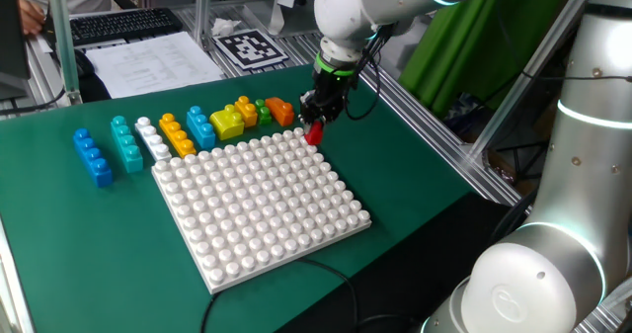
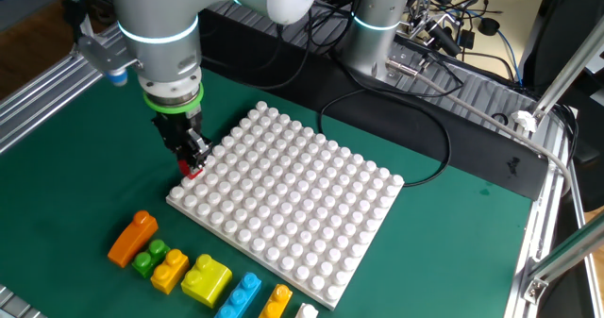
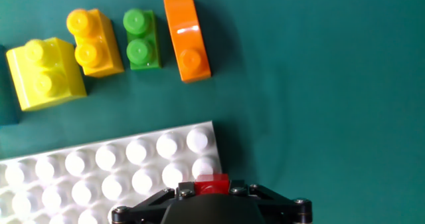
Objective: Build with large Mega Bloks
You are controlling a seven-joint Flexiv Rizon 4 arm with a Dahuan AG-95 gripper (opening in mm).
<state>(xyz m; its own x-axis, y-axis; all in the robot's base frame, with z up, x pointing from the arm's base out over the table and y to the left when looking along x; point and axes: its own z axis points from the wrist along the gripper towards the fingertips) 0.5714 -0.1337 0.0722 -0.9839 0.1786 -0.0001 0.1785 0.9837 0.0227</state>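
Your pincer (image 1: 314,125) is clamped narrowly on a red block (image 1: 315,132) at the baseplate's (image 1: 259,207) upper right corner.

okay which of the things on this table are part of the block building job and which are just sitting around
Part of the job:
- red block held in the gripper
- orange block
- green block
- blue block
- white baseplate, as the building surface

Just lying about:
- keyboard
- papers
- marker tag
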